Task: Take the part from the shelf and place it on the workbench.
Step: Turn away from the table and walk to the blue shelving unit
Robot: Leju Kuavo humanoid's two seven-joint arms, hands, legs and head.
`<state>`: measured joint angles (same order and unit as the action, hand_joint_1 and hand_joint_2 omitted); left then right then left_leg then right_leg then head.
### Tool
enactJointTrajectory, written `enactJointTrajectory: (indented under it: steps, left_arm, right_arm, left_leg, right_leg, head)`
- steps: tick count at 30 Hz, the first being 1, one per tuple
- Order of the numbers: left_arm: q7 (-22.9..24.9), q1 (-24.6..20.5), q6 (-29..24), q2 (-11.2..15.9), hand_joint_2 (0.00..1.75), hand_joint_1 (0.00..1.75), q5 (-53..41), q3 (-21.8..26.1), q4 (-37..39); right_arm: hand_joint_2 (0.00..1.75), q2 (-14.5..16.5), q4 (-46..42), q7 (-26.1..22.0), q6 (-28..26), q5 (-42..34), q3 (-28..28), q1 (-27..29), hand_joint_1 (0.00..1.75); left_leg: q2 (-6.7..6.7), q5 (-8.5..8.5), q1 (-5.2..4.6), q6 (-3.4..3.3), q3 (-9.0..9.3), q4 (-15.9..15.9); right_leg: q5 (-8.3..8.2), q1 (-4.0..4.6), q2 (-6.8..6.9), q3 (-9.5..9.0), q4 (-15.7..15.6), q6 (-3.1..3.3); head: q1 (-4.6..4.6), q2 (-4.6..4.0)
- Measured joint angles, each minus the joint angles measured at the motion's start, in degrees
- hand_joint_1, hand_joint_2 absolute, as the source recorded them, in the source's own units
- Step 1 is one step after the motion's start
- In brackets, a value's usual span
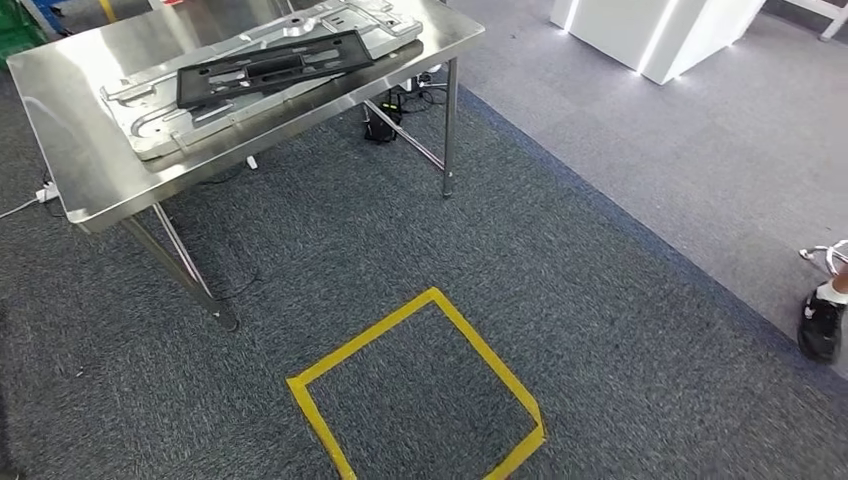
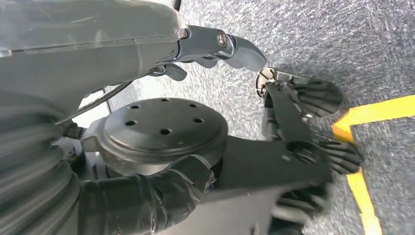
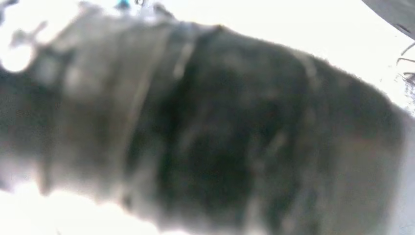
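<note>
Head view, left to right: steel workbench (image 1: 90, 165) at upper left, carrying a flat silver stamped panel (image 1: 165, 115) with the black part (image 1: 270, 68) lying flat on top of it. A cable and small black box (image 1: 380, 125) sit on the floor under the bench. A yellow tape square (image 1: 420, 385) marks the grey carpet (image 1: 600, 300) at lower centre. A white cabinet (image 1: 650, 30) stands at upper right; a person's dark shoe (image 1: 822, 322) sits at the right edge.

Left wrist view: left hand (image 2: 215, 49) hangs above the carpet, thumb extended, fingers open, nothing in them. A corner of the yellow tape lies on the floor just beyond the fingertips. The part sits up on the bench, well apart from this hand.

Right wrist view: right hand (image 3: 220, 132) is a dark blur against a bright background; cannot tell whether the fingers are apart or together.
</note>
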<state>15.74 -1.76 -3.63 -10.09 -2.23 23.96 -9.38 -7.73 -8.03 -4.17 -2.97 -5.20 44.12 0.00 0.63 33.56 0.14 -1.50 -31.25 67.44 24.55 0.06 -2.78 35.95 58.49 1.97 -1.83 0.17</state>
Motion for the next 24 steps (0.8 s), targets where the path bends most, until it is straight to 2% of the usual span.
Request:
enactJointTrajectory:
  steps: [2, 3, 4, 5, 6, 7, 8, 10, 11, 12, 13, 14, 15, 16, 17, 18, 19, 21, 22, 23, 24]
  left_arm:
    - [0.0, 0.0, 0.0, 0.2, 1.75, 0.00, 0.0, 0.0, 0.0]
    - [0.0, 0.0, 0.0, 0.2, 1.75, 0.00, 0.0, 0.0, 0.0]
    - [0.0, 0.0, 0.0, 0.2, 1.75, 0.00, 0.0, 0.0, 0.0]
    - [0.0, -0.1, 0.0, 0.2, 1.75, 0.00, 0.0, 0.0, 0.0]
    - [0.0, -0.1, 0.0, 0.1, 1.75, 0.00, 0.0, 0.0, 0.0]
    - [0.0, -0.2, 0.0, 0.1, 1.75, 0.00, 0.0, 0.0, 0.0]
    - [0.0, -0.2, 0.0, 0.1, 1.75, 0.00, 0.0, 0.0, 0.0]
    - [0.0, -0.1, 0.0, 0.0, 1.75, 0.00, 0.0, 0.0, 0.0]
    - [0.0, 0.0, 0.0, 0.0, 1.75, 0.00, 0.0, 0.0, 0.0]
    - [0.0, 0.0, 0.0, 0.0, 1.75, 0.00, 0.0, 0.0, 0.0]
    - [0.0, 0.0, 0.0, 0.0, 1.75, 0.00, 0.0, 0.0, 0.0]
    - [0.0, -0.1, 0.0, 0.0, 1.75, 0.00, 0.0, 0.0, 0.0]
    - [0.0, -0.1, 0.0, 0.0, 1.75, 0.00, 0.0, 0.0, 0.0]
    - [0.0, -0.2, 0.0, 0.0, 1.75, 0.00, 0.0, 0.0, 0.0]
    - [0.0, -0.3, 0.0, 0.0, 1.75, 0.00, 0.0, 0.0, 0.0]
    - [0.0, -0.4, 0.0, 0.1, 1.75, 0.00, 0.0, 0.0, 0.0]
    - [0.0, -0.4, 0.0, 0.1, 1.75, 0.00, 0.0, 0.0, 0.0]
    - [0.0, -0.4, 0.0, 0.1, 1.75, 0.00, 0.0, 0.0, 0.0]
    - [0.0, -0.4, 0.0, 0.0, 1.75, 0.00, 0.0, 0.0, 0.0]
    - [0.0, -0.4, 0.0, 0.0, 1.75, 0.00, 0.0, 0.0, 0.0]
    - [0.0, -0.3, 0.0, 0.0, 1.75, 0.00, 0.0, 0.0, 0.0]
  right_arm:
    - [0.00, 0.3, 0.0, 0.0, 0.0, 0.0, 0.0, 0.0, 0.00]
    - [0.00, 0.3, 0.0, 0.0, 0.0, 0.0, 0.0, 0.0, 0.00]
    - [0.00, 0.4, 0.1, 0.0, 0.0, 0.0, 0.0, 0.0, 0.00]
    - [0.00, 0.3, 0.1, 0.0, 0.0, 0.0, 0.0, 0.1, 0.00]
    - [0.00, 0.3, 0.2, 0.0, 0.0, 0.0, -0.1, 0.3, 0.00]
    - [0.00, 0.3, 0.3, 0.0, 0.0, 0.0, -0.1, 0.3, 0.00]
    - [0.00, 0.3, 0.3, 0.0, 0.0, 0.0, -0.1, 0.3, 0.00]
    - [0.00, 0.3, 0.3, 0.0, 0.0, 0.0, -0.1, 0.2, 0.00]
    - [0.00, 0.3, 0.3, 0.0, 0.0, 0.0, -0.1, 0.1, 0.00]
    - [0.00, 0.3, 0.3, 0.0, 0.0, 0.0, -0.1, 0.1, 0.00]
    - [0.00, 0.3, 0.3, 0.0, 0.0, 0.0, -0.1, 0.1, 0.00]
    - [0.00, 0.3, 0.3, 0.0, 0.0, 0.0, -0.1, 0.1, 0.00]
    - [0.00, 0.3, 0.3, 0.0, 0.0, 0.0, -0.1, 0.1, 0.00]
    - [0.00, 0.3, 0.3, 0.0, 0.0, 0.0, -0.1, 0.0, 0.00]
    - [0.00, 0.4, 0.3, 0.0, 0.0, 0.0, -0.1, 0.0, 0.00]
    - [0.00, 0.4, 0.3, 0.0, 0.0, 0.0, -0.1, -0.1, 0.00]
    - [0.00, 0.4, 0.3, 0.0, 0.0, 0.0, -0.1, -0.1, 0.00]
    - [0.00, 0.4, 0.3, 0.0, 0.0, 0.0, -0.2, 0.1, 0.00]
    - [0.00, 0.4, 0.4, 0.0, 0.0, 0.0, -0.2, 0.1, 0.00]
    - [0.00, 0.4, 0.4, 0.0, 0.0, 0.0, -0.2, 0.1, 0.00]
    - [0.00, 0.4, 0.4, 0.0, 0.0, 0.0, -0.2, 0.0, 0.00]
  left_leg:
    - [2.29, -1.59, -0.33, -1.23, 5.01, -8.2]
    - [3.18, -1.68, -0.46, -1.59, 6.35, -10.8]
    - [3.40, -1.61, -0.56, -1.67, 6.72, -11.8]
    - [2.96, -2.02, -0.62, -1.59, 6.66, -12.3]
    - [2.23, -2.61, -0.53, -1.61, 6.48, -12.7]
    - [1.52, -3.27, -0.39, -1.76, 6.25, -13.2]
    - [0.75, -3.93, -0.18, -1.92, 5.89, -13.6]
    - [-0.69, -4.86, -0.03, -2.09, 4.93, -13.8]
    - [-1.49, -5.22, 0.00, -1.98, 4.32, -13.6]
    - [-2.27, -5.52, 0.05, -1.79, 3.71, -13.3]
    - [-3.01, -5.77, 0.15, -1.57, 3.06, -12.9]
    - [-3.69, -5.93, 0.30, -1.35, 2.36, -12.5]
    - [-4.26, -6.02, 0.48, -1.09, 1.73, -11.9]
    - [-4.76, -6.07, 0.62, -0.73, 1.15, -11.3]
    - [-5.18, -6.10, 0.69, -0.30, 0.60, -10.8]
    - [-5.51, -6.17, 0.69, 0.16, 0.37, -10.5]
    - [-5.83, -6.34, 0.64, 0.63, 0.23, -10.3]
    - [-6.26, -6.67, 0.82, 1.52, 0.12, -10.3]
    - [-5.76, -6.16, 1.00, 1.90, -0.21, -9.8]
    - [-4.79, -4.82, 1.16, 2.10, -0.79, -8.6]
    - [-3.56, -2.76, 1.22, 2.12, -1.66, -6.5]
  right_leg:
    - [-0.87, 0.12, -1.15, 0.95, 0.3, -0.26]
    - [-1.38, -0.01, -1.66, 1.29, 0.3, -0.53]
    - [-1.96, -0.15, -2.15, 1.54, 0.1, -0.90]
    - [-2.59, -0.30, -2.74, 1.72, -0.2, -1.31]
    - [-2.76, -0.30, -2.67, 1.89, -0.3, -1.65]
    - [-2.04, -0.25, -1.93, 2.20, 0.2, -1.93]
    - [-0.25, -0.23, -0.78, 2.74, 1.6, -2.21]
    - [5.25, -0.69, 1.63, 4.40, 7.5, -2.80]
    - [7.23, -1.07, 2.07, 5.19, 11.1, -3.20]
    - [7.91, -1.46, 2.30, 5.50, 13.8, -3.63]
    - [7.41, -1.85, 2.45, 5.14, 15.1, -4.04]
    - [5.96, -2.26, 2.69, 3.64, 14.3, -4.48]
    - [4.44, -2.67, 3.16, 1.03, 11.4, -4.93]
    - [4.11, -2.83, 3.90, -1.93, 7.4, -5.40]
    - [4.14, -2.72, 4.58, -4.56, 3.6, -5.46]
    - [4.66, -2.50, 5.05, -6.13, 0.9, -5.23]
    - [5.32, -2.12, 5.18, -6.55, -0.3, -4.78]
    - [4.89, -1.71, 4.56, -5.92, -0.5, -3.42]
    - [4.57, -1.58, 4.23, -5.56, -0.6, -2.78]
    - [4.16, -1.44, 3.93, -5.17, -0.7, -2.10]
    - [3.72, -1.29, 3.66, -4.75, -0.8, -1.44]
  head:
    - [0.05, 0.00]
    - [0.08, 0.00]
    - [0.08, 0.00]
    - [0.05, 0.00]
    - [0.07, 0.00]
    - [0.13, 0.00]
    - [0.22, 0.00]
    - [0.38, 0.00]
    - [0.39, 0.00]
    - [0.39, 0.00]
    - [0.39, 0.00]
    - [0.39, 0.00]
    - [0.39, 0.00]
    - [0.42, 0.00]
    - [0.42, 0.00]
    - [0.42, 0.00]
    - [0.40, 0.00]
    - [0.35, 0.00]
    - [0.34, 0.00]
    - [0.35, 0.00]
    - [0.33, 0.00]
